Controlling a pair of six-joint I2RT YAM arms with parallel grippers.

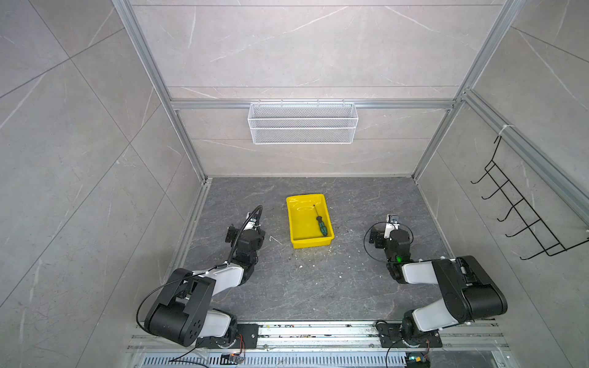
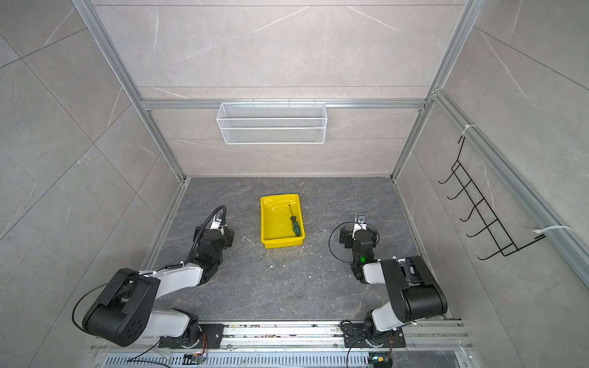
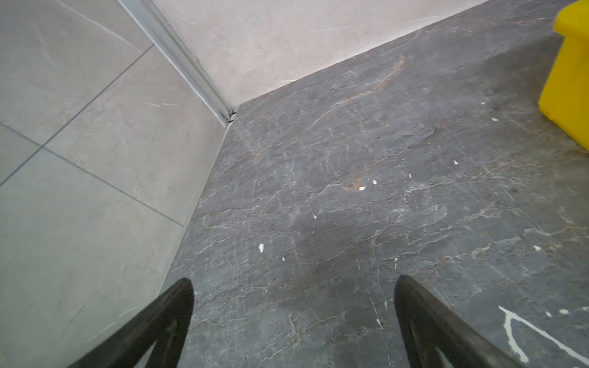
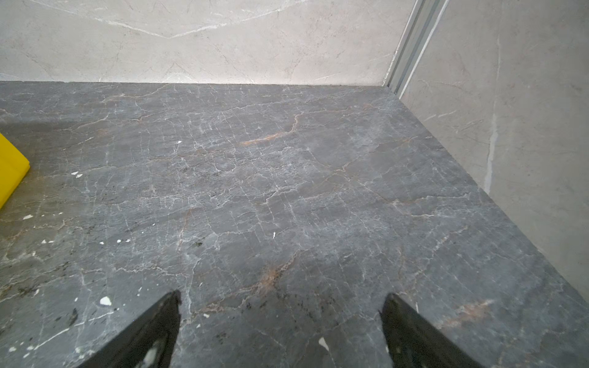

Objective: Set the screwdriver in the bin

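Right pincer (image 4: 283, 296): spread wide, empty, above bare desk (image 4: 287, 191). Left pincer (image 3: 294, 282): likewise apart, holding nothing. Screwdriver (image 1: 321, 224): lies flat inside bin (image 1: 301, 229), by the wall nearer the right arm. Looks complete; nothing left to place.

Bin (image 1: 310, 243) bright yellow, screwdriver (image 1: 322, 227) handle green and black — tabletop (image 1: 318, 286) dark grey, veined pale.

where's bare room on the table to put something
Bare tabletop lies between the bin and the base rail, and from the bin back to the rear wall. Narrower: strips from bin to left gripper and right gripper.
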